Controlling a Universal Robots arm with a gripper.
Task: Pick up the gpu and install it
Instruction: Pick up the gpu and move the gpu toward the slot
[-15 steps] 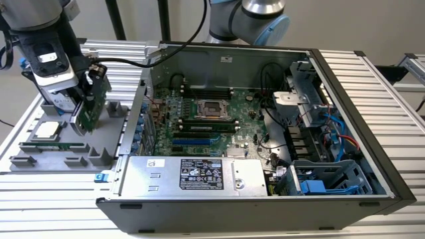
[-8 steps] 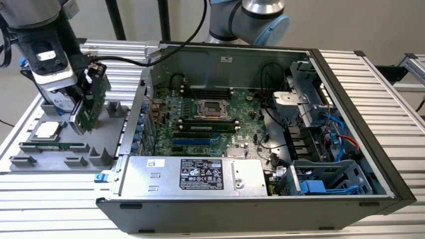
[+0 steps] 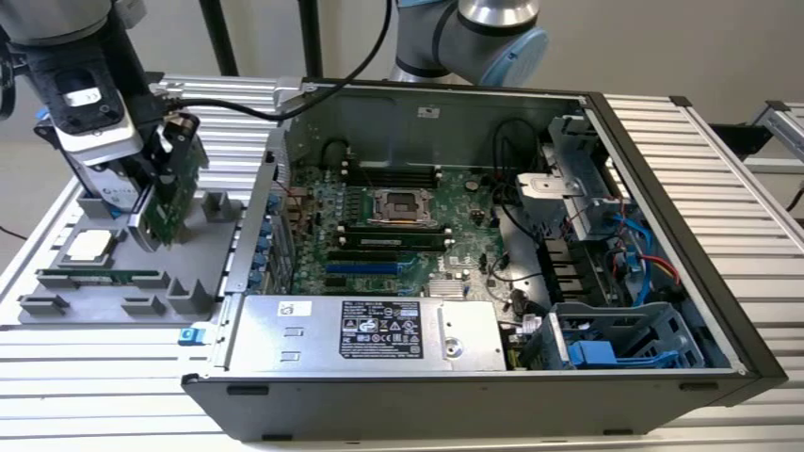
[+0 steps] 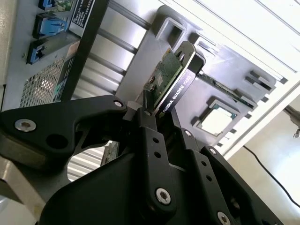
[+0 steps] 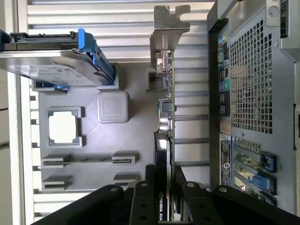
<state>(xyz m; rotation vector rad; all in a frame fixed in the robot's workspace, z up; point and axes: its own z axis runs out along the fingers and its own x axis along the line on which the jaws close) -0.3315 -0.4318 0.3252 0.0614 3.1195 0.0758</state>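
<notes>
Holds the gpu upright on edge in the gripper, with the fingers pinching the card's two faces near its upper edge. Sits outside the open computer case, just beside its rear wall, over the grey parts tray. Probably gripped high to leave the connector edge and the silver bracket free for seating inside the case. Cannot tell whether the lower edge rests in the tray's holder or hangs clear.

In the exterior view, shows the motherboard waiting inside the case. In the first wrist view, shows the card edge-on, parallel to the case's rear wall, with a hard drive and a processor farther from the case. In the second wrist view, shows the pinch itself, up close.
</notes>
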